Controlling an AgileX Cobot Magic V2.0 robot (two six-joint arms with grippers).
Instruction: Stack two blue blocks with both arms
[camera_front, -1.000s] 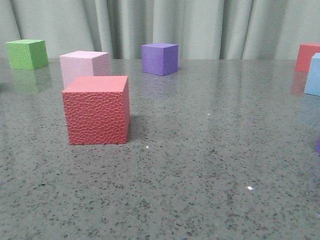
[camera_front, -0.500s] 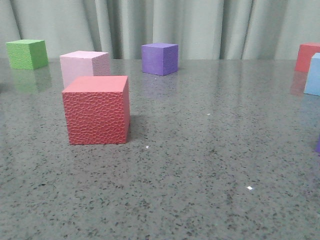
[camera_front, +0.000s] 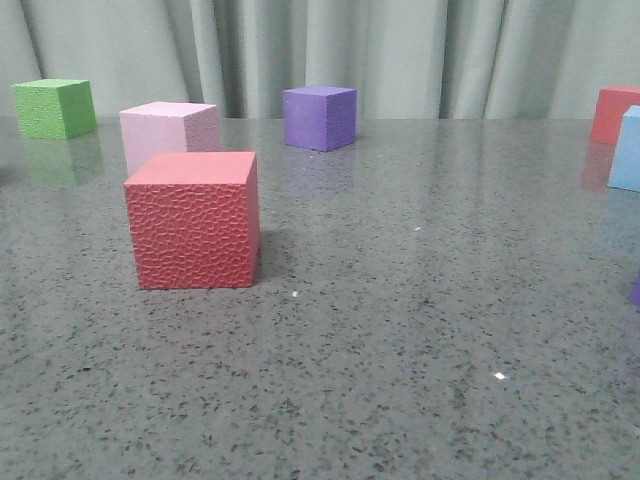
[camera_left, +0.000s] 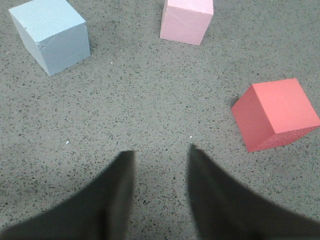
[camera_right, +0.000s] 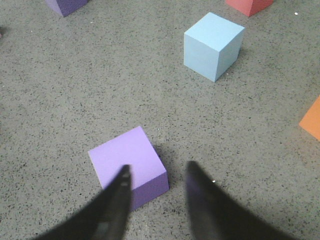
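left fingers (camera_left: 159, 160): parted with a modest gap, gripping nothing, just hanging over bare table (camera_left: 150, 100).

right fingers (camera_right: 156, 175): also parted and empty. One tip overlaps the edge of a light purple cube (camera_right: 127, 165) in the wrist view; I can't tell if it touches, but it isn't clamped on it.

blue block, left side (camera_left: 50, 34): sits on the table well ahead of the left fingers and off to one side, turned at an angle to them. It doesn't show in the front view.

blue block, right side (camera_right: 214, 45): ahead of the right fingers and off to the other side, well apart from them, one corner pointing roughly back at the wrist. In the front view it's only a sliver at the far right edge.

which arm for which: looks like each arm has its own blue cube, each one nearer its own side.

key relation: neither block lines up with its fingers' gap, and both are rotated, so I'd guess each wrist needs a sideways shift plus a twist before closing.

in the way: pink cube (camera_left: 186, 20) and red cube (camera_left: 275, 114) sit near the left arm's path; the light purple one is right under the right fingers.

containers: none visible, just loose cubes on the table.
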